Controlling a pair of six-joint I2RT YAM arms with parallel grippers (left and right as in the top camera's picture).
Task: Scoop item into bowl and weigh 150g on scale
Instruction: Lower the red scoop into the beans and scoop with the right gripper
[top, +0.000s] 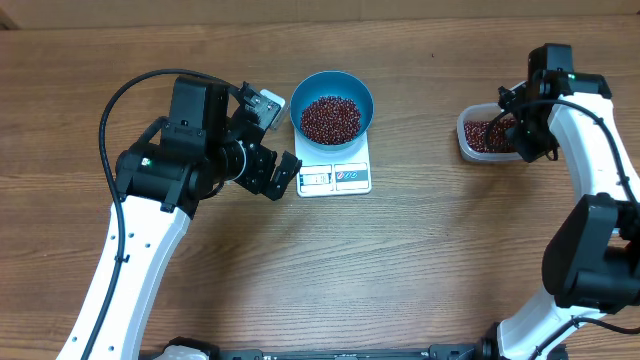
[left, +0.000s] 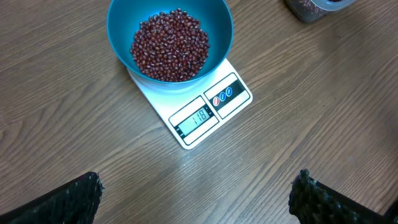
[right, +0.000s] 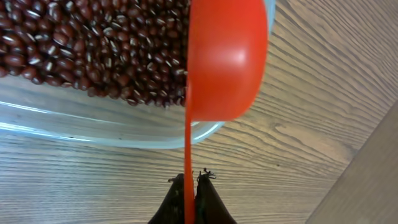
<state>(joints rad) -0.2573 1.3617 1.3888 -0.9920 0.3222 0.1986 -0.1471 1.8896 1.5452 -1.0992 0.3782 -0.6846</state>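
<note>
We see the right pincer clamped on the scoop over the tub just ahead, left pincer wide with the bowl of beans on the scale ahead of it; a heaped, tilting scoop could spill or overshoot.

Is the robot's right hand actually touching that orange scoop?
Touching. The right wrist view shows the right fingers closed on the scoop, its thin orange stem pinched between them with no gap.
</note>
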